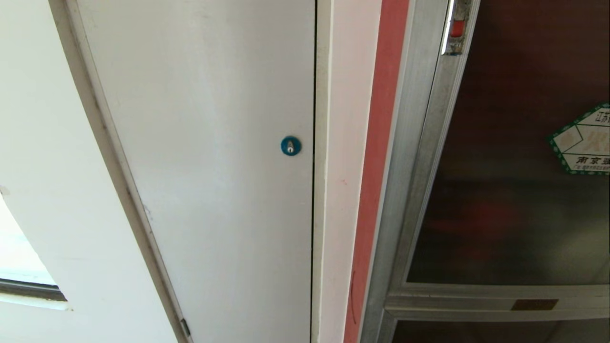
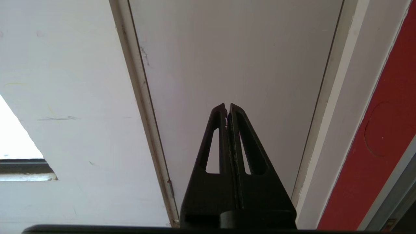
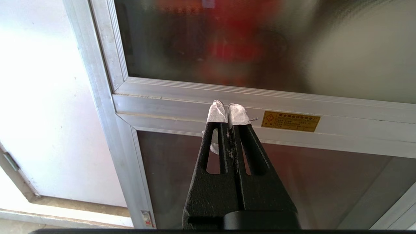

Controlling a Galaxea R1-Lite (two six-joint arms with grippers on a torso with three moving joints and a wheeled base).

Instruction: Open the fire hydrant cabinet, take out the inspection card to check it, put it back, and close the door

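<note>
A: Where did the fire hydrant cabinet (image 1: 395,190) stand in the head view?

B: It filled the right side, its silver frame running down beside a red strip of wall (image 1: 376,166). The door (image 1: 514,190) of dark tinted glass sat closed in that frame, with the green-bordered hexagonal sticker (image 1: 584,140) at its right edge and the small red-marked latch (image 1: 456,28) near its top left corner. Blurred red shapes showed through the glass.

A: And the inspection card?

B: It showed in no view; the glass was too dark and hazy to tell what lay behind it.

A: What was left of the cabinet?

B: A grey-white panel door (image 1: 214,166) with a blue round lock (image 1: 290,146) close to its right edge, and a white wall further left.

A: How were the grippers?

B: Neither appeared in the head view. The left gripper (image 2: 227,109) pointed at the grey-white panel door, its black fingers pressed together with nothing between them. The right gripper (image 3: 228,112) pointed at the cabinet's horizontal frame rail (image 3: 182,104) between the upper glass and a lower glass door (image 3: 292,182). Its white-wrapped fingertips (image 3: 217,113) were closed together, holding nothing, with a yellow label (image 3: 291,121) just beside them on the rail. Whether they touched the rail could not be told.
</note>
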